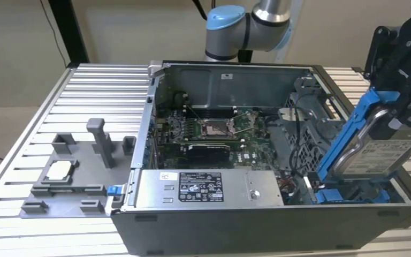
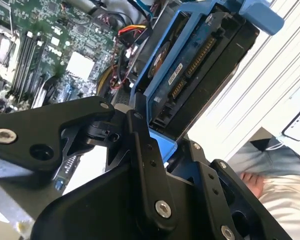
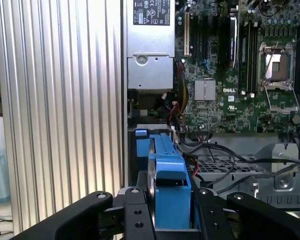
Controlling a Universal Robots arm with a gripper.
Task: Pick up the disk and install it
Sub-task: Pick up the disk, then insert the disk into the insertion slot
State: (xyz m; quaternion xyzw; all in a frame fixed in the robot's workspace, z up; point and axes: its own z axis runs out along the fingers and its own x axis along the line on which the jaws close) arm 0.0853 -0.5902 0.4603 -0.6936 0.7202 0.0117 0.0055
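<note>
The disk [image 1: 377, 152] is a silver drive with a white label in a blue bracket. It stands steeply tilted at the exterior view's right, its lower end down by the blue drive bay [image 1: 352, 195] in the front corner of the open computer case [image 1: 263, 227]. My black gripper [image 1: 400, 112] is shut on the disk's upper part. In the second wrist view the disk [image 2: 197, 65] shows its connector edge beyond my gripper [image 2: 165, 150]. In the first wrist view the blue bracket [image 3: 167, 167] sits between the fingers [image 3: 137, 215] above the bay.
The case holds a motherboard [image 1: 213, 128], a grey power supply [image 1: 205, 187] with a black label, and loose cables [image 1: 298, 134]. A grey tray [image 1: 41, 206] with a small square chip [image 1: 59, 170] lies on the slatted table at the exterior view's left. A person's hand [image 2: 252, 182] shows off the table.
</note>
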